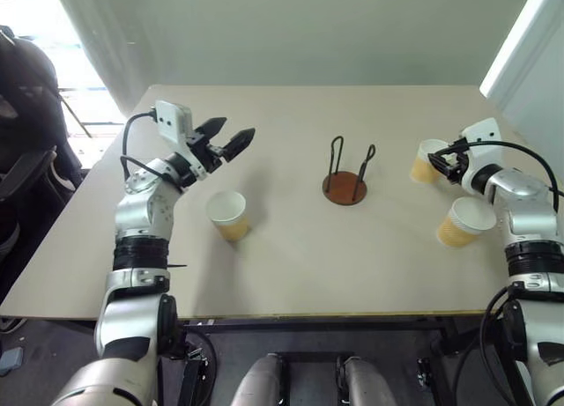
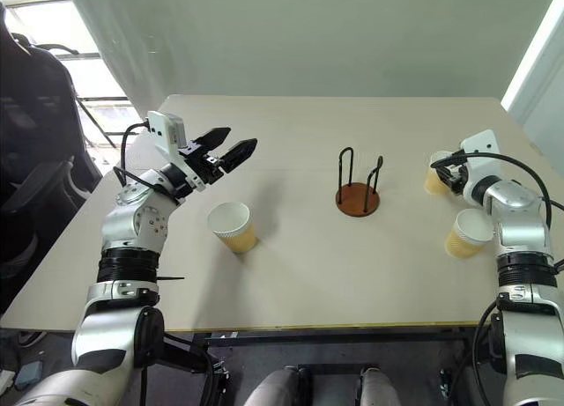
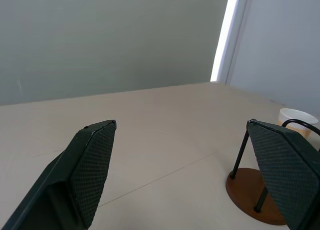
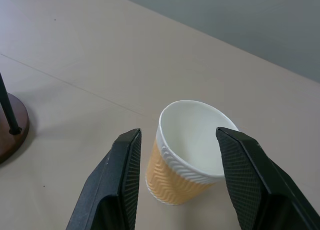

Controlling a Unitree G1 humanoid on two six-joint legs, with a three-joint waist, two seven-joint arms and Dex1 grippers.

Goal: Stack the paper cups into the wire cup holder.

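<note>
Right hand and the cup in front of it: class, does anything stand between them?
Nothing visible: the cup stands upright beyond the right hand's part-open fingers, with bare table around it.

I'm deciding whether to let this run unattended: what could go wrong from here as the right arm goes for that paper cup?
1. The right gripper has its jaws above and short of the tan-yellow ribbed paper cup, apparently not gripping yet; closing hard could crush it.
2. Another tan paper cup stands beside the right arm and could be knocked over as it moves.
3. The black wire cup holder on a brown disc looks light; a misaligned cup could tip it.
</note>
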